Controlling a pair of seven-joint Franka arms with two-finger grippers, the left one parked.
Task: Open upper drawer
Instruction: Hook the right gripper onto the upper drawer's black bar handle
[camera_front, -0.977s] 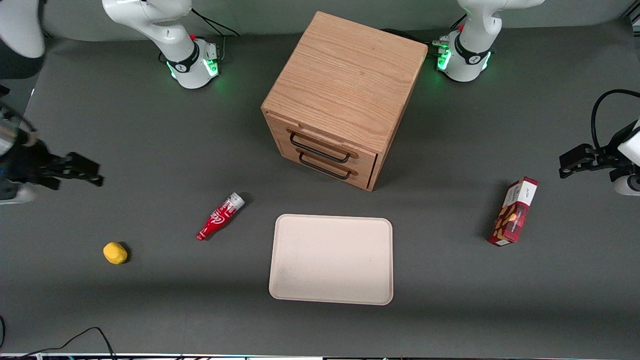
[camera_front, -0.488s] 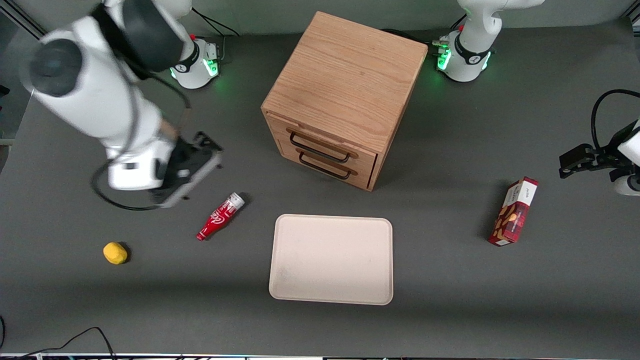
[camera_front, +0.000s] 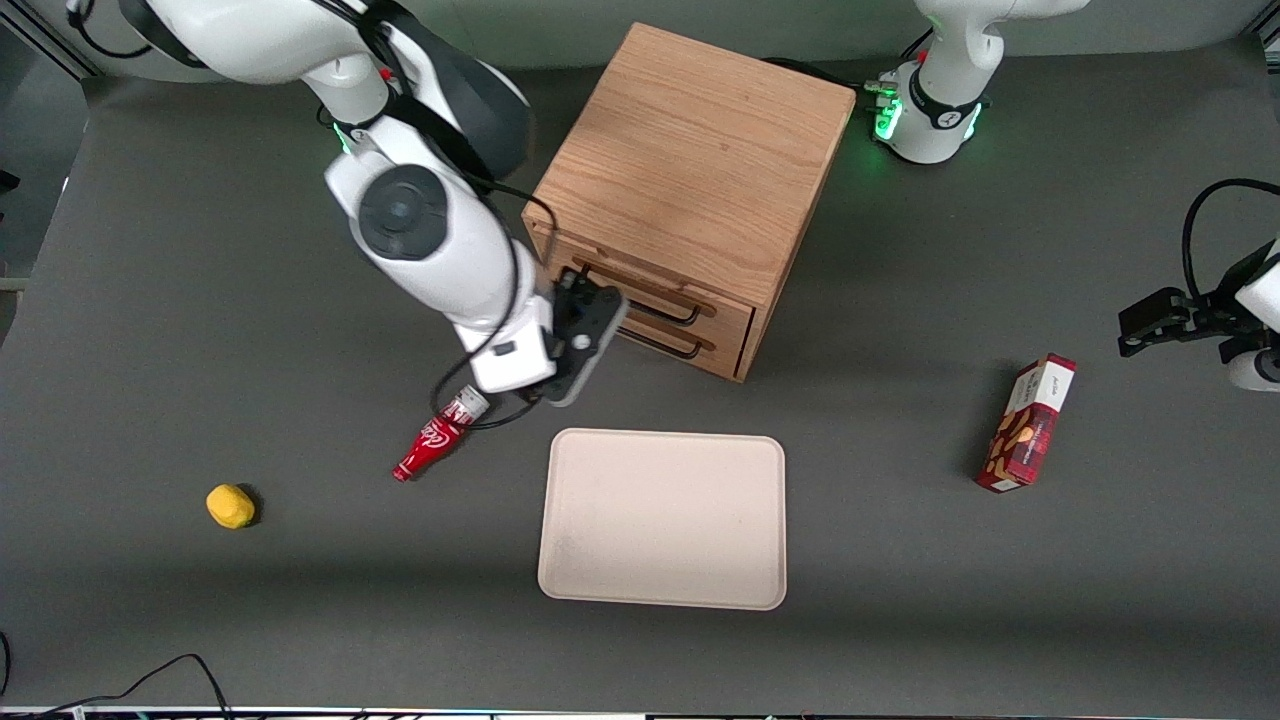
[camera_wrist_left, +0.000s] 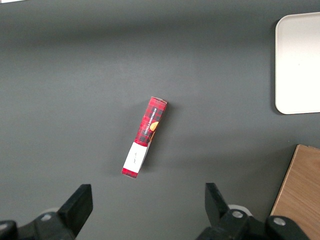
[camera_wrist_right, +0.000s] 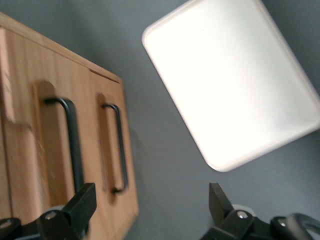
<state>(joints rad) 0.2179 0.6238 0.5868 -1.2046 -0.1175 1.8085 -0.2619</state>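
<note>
The wooden cabinet (camera_front: 690, 160) stands in the middle of the table with both drawers shut. The upper drawer (camera_front: 728, 318) has a thin black handle (camera_front: 668, 313); the lower drawer's handle (camera_front: 672, 348) sits just beneath it. My right gripper (camera_front: 592, 302) is open and empty, close in front of the drawer fronts at their end toward the working arm. In the right wrist view the upper drawer's handle (camera_wrist_right: 70, 145) and the lower handle (camera_wrist_right: 119, 150) show. One of my gripper's (camera_wrist_right: 150, 210) fingers (camera_wrist_right: 80, 205) is by the upper handle's end. Nothing is between the fingers.
A cream tray (camera_front: 662, 518) lies nearer the front camera than the cabinet, also in the right wrist view (camera_wrist_right: 235, 80). A red bottle (camera_front: 432, 442) lies by my wrist. A yellow lump (camera_front: 230, 505) lies toward the working arm's end. A red box (camera_front: 1028, 422) lies toward the parked arm's end.
My right arm has swung in from the working arm's end of the table to the cabinet. The gripper now points down beside the drawer fronts. The drawers and other objects have not moved.
</note>
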